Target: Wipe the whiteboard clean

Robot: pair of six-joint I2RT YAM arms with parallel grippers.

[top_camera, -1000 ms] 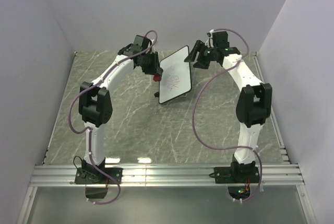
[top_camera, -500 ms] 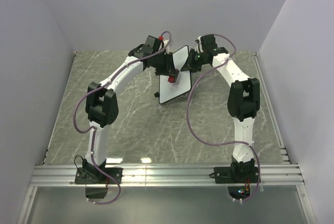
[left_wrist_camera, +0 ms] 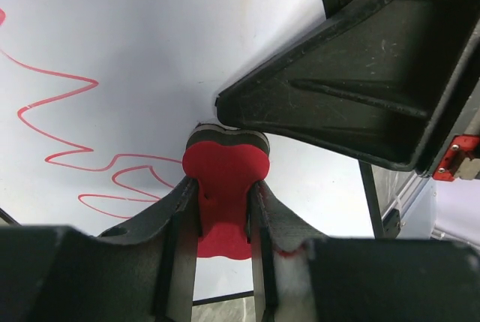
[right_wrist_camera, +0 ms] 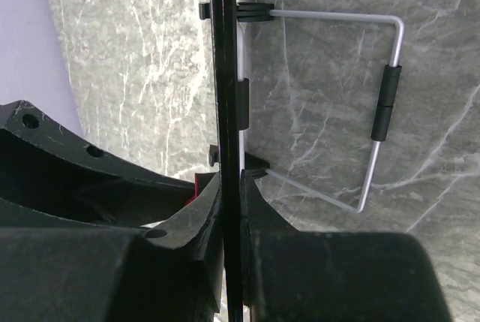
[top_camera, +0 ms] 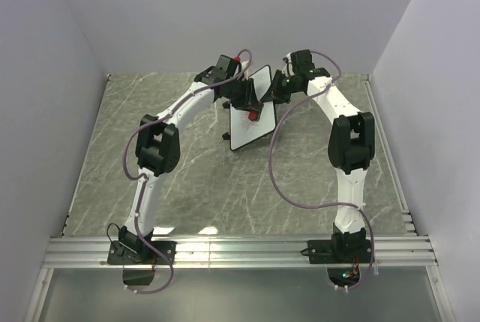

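The whiteboard [top_camera: 246, 133] stands tilted on the marble table, its white face [left_wrist_camera: 150, 37] carrying red scribbles [left_wrist_camera: 71, 130]. My left gripper [left_wrist_camera: 225, 194] is shut on the small red eraser [left_wrist_camera: 225, 176], whose dark pad presses against the board's face. In the top view the eraser [top_camera: 254, 115] sits at the board's middle. My right gripper [right_wrist_camera: 231, 187] is shut on the board's thin black frame [right_wrist_camera: 223, 74], seen edge-on. It holds the upper right edge, where the right gripper [top_camera: 271, 94] meets the board in the top view.
A wire stand [right_wrist_camera: 382, 104] props the board from behind. The marble table [top_camera: 187, 172] is walled on three sides, with an aluminium rail [top_camera: 240, 251] along the near edge. A right-gripper finger [left_wrist_camera: 352, 89] looms close beside the eraser.
The left arm has swung right and brought the eraser onto the board's face. The right gripper has moved in and shut on the board's upper edge.
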